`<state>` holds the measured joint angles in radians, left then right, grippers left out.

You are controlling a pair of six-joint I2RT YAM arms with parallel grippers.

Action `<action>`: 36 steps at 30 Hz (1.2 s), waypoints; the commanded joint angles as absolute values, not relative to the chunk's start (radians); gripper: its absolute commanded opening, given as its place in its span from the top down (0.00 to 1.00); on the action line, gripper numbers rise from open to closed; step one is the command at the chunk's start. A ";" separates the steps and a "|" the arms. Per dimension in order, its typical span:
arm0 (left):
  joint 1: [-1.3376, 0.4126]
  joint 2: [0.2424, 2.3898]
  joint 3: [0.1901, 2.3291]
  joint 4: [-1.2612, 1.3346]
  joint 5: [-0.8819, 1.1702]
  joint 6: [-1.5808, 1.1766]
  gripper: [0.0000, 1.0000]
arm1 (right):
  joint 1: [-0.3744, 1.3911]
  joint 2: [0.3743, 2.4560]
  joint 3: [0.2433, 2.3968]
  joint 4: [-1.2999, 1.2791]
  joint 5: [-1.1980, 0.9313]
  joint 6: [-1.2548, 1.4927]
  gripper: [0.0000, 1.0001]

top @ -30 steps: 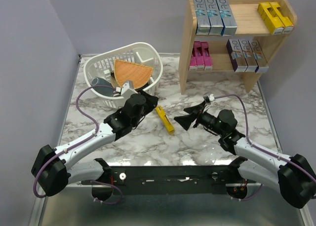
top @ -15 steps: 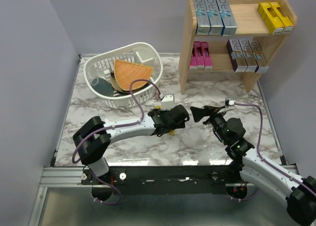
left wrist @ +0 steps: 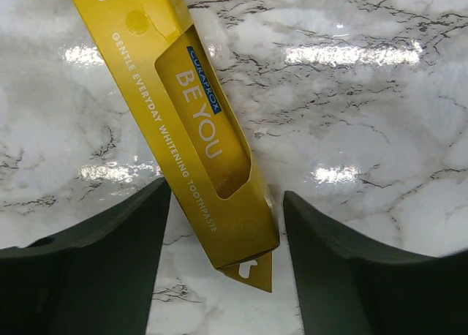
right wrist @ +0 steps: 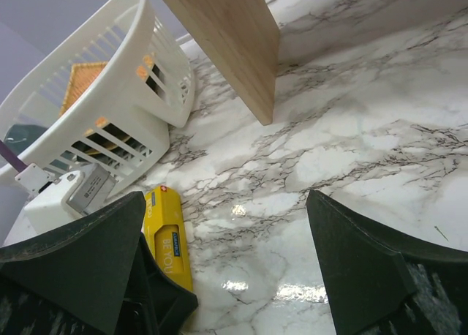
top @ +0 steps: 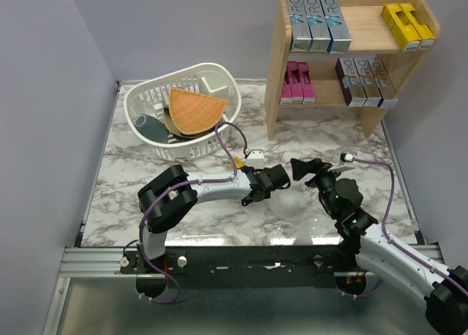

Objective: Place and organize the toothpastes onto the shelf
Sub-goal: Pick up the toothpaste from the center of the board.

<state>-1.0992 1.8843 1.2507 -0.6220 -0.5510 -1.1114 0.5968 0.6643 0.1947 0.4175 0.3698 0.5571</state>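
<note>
Marble veining in grey runs across the glossy white counter (top: 146, 174), which throws back the lamps as bright patches. On it lies one yellow toothpaste carton (left wrist: 197, 130), long, slim and square-edged, with a cut-out window and the words BE YOU and GENTLE EVERYDAY WHITENING TOOTHPASTE. The left gripper (left wrist: 227, 192) stands partly open astride the carton's lower end. Its dark matte fingers (left wrist: 88, 254) sit just beside the cardboard, and a thin strip of marble shows on the right side.

From above, that carton is almost hidden under the left arm; only a yellow sliver (top: 239, 162) shows, so the grip geometry comes from the left wrist view alone. The right wrist view catches the same carton's end (right wrist: 167, 232) low beside its own finger.

The right gripper (right wrist: 225, 196) is spread wide and holds nothing, facing the left gripper (top: 272, 180) near the counter's middle.

The shelf (top: 274, 64) of pale bare wood stands at the far right. Only the overhead view shows its stock:
- blue-silver cartons (top: 316, 22) and yellow ones (top: 406, 22) on the top tier
- magenta (top: 297, 83) and purple-silver (top: 365, 81) on the lower tier

The right wrist view sees just one plank side (right wrist: 227, 35). A white slotted plastic basket (top: 146, 97) at the far left holds an orange wedge (top: 194, 110).
</note>
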 commanded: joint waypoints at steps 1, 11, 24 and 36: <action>-1.100 1.881 1.249 -0.653 -0.623 -1.128 0.40 | 0.601 0.669 0.190 0.446 0.374 0.543 0.00; -1.086 1.691 1.115 -0.574 -0.537 -0.915 0.65 | 0.603 0.750 0.209 0.534 0.233 0.463 0.00; -0.767 1.313 1.075 -0.679 0.093 -0.427 0.66 | 0.603 0.945 0.275 0.715 -0.227 0.299 0.00; -0.660 1.207 1.172 -0.824 0.334 -0.255 0.70 | 0.831 1.092 0.284 0.821 -0.270 -0.156 0.00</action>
<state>-0.6804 1.2774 1.1385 -0.7712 0.1764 -0.3424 0.7010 1.0504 0.2546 0.7784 -0.2657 0.1535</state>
